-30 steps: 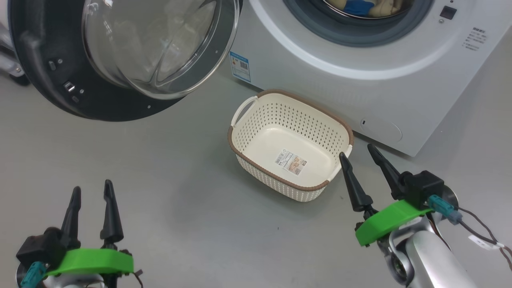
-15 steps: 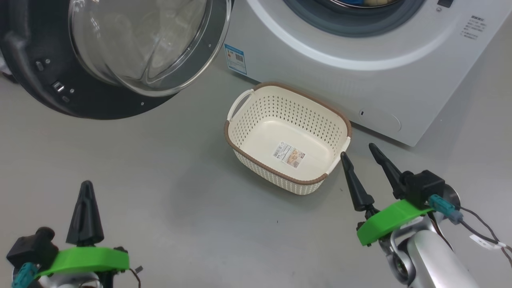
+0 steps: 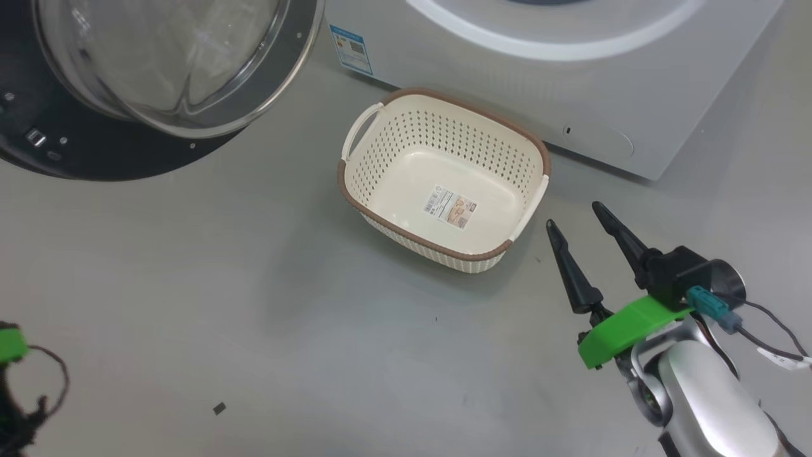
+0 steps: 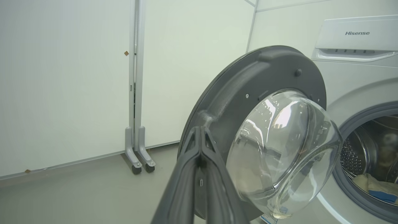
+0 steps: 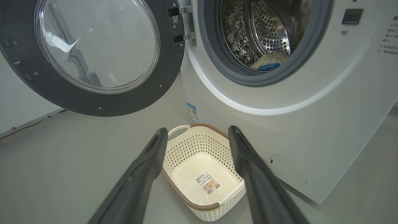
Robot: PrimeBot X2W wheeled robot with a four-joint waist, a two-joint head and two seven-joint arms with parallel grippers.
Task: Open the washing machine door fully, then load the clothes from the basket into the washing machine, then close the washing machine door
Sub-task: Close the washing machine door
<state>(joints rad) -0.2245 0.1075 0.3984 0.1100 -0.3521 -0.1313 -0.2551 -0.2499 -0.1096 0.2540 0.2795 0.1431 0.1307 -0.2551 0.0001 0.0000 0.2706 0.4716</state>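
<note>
Risk: by my reckoning only the closing is left. A push from a pinched claw may skid off the washing machine door (image 4: 248, 77), or land too soft to latch. A fold lying near the gasket (image 5: 217, 62) could also jam it.
Door: swung wide, glass bowl facing the room.
Load: clothes (image 5: 267, 62) low in the drum (image 5: 264, 31); basket (image 3: 393, 158) empty on the floor (image 3: 254, 285), just before the washing machine (image 3: 507, 82).
Left claw (image 4: 201, 133): clenched, fingers (image 4: 183, 180) pressed together, nothing between, aimed at the door's edge; contact unclear.
Right claw (image 3: 573, 214): spread wide, empty, just beside the basket, apart from it.
</note>
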